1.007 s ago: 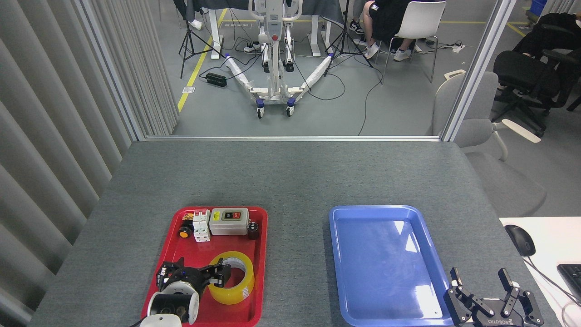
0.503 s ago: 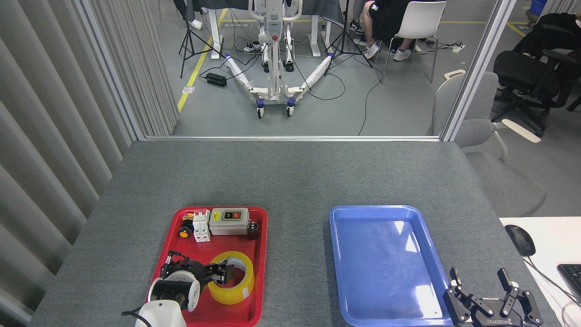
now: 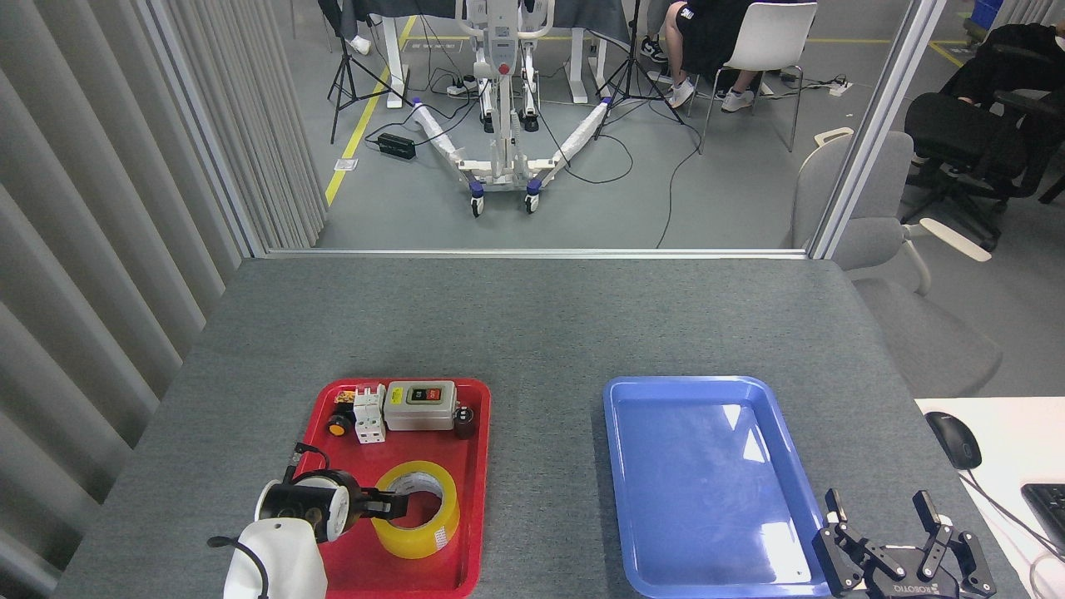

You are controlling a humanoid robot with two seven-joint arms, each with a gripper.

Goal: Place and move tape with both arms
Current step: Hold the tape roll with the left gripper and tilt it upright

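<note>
The tape (image 3: 434, 534), a translucent yellow roll with a white printed core, lies flat in the near half of the red tray (image 3: 476, 507). My left gripper (image 3: 398, 504) comes in from the lower left. Its black fingers are pinched on the roll's left wall, with one finger inside the core. My right gripper (image 3: 886, 524) is at the bottom right, off the near right corner of the blue tray (image 3: 707, 482). It is open, fingers spread upward, holding nothing.
At the red tray's far end sit a grey switch box (image 3: 420, 405), a white breaker (image 3: 369, 413), a small orange button (image 3: 337, 426) and a dark knob (image 3: 463, 422). A mouse (image 3: 953, 439) and keyboard corner (image 3: 1050, 503) lie on a white desk to the right.
My left wrist has swung left and turned, and its fingers have closed from a spread stance onto the tape's left wall. The roll shifted slightly left. The right arm has not moved.
</note>
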